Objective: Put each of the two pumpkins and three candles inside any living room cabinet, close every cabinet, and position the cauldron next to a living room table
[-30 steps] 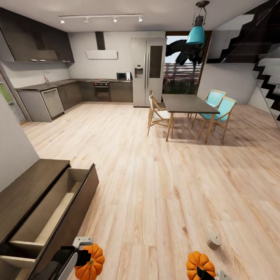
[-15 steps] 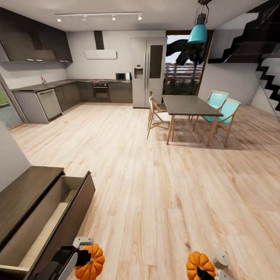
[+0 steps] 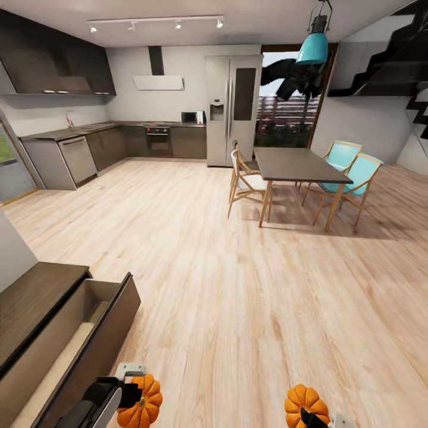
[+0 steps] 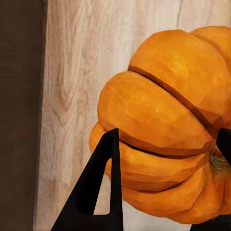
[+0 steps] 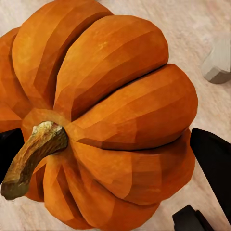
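Pumpkins are being carried, one in each gripper, so neither is yet being put away; no candle can be placed with certainty in the pictures, and the cauldron and table steps are judged to be outstanding. The left gripper [image 3: 138, 395] is being held shut on a pumpkin [image 3: 141, 401] just beside the open drawer's front edge, above the floor [image 3: 238, 297]. The right gripper [image 3: 315, 418] is being held shut on the second pumpkin [image 3: 306, 403], well apart from the cabinet [image 3: 41, 297]. The drawer [image 3: 71, 333] is being left open, pale inside. Both pumpkins are being shown as orange and deeply ribbed, one with a curved brown stem [image 5: 33, 156].
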You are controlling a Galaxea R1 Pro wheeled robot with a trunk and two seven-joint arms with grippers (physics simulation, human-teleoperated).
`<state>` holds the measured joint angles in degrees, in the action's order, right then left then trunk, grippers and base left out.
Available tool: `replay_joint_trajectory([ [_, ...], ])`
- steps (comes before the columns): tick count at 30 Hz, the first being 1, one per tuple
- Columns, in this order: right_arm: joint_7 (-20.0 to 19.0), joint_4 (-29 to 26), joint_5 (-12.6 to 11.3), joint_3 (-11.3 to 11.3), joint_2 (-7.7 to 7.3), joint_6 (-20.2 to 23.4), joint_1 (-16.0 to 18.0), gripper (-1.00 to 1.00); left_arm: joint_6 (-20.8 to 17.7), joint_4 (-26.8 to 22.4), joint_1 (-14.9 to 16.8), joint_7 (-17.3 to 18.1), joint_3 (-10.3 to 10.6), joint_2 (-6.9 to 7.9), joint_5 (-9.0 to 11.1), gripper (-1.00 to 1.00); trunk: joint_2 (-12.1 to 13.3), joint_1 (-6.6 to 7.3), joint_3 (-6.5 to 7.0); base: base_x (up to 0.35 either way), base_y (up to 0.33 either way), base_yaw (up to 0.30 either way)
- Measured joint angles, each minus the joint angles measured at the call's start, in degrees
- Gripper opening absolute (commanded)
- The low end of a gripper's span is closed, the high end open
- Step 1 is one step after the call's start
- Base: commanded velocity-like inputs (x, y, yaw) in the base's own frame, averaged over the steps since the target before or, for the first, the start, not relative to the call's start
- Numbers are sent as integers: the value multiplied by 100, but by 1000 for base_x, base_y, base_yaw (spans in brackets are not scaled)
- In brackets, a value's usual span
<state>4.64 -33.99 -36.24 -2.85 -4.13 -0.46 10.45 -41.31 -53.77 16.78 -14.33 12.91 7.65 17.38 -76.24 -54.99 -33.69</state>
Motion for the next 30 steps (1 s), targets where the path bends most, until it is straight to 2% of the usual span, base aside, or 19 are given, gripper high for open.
replay_joint_trajectory([
  [10,0,0,-1,4,0,2,0,-100,0,5,0,0,1,0,-1,-100,0,0,0,333,-109,277],
  [30,8,-1,-1,2,5,2,0,-100,7,1,0,-1,0,-2,-6,-100,0,0,0,332,-20,289],
])
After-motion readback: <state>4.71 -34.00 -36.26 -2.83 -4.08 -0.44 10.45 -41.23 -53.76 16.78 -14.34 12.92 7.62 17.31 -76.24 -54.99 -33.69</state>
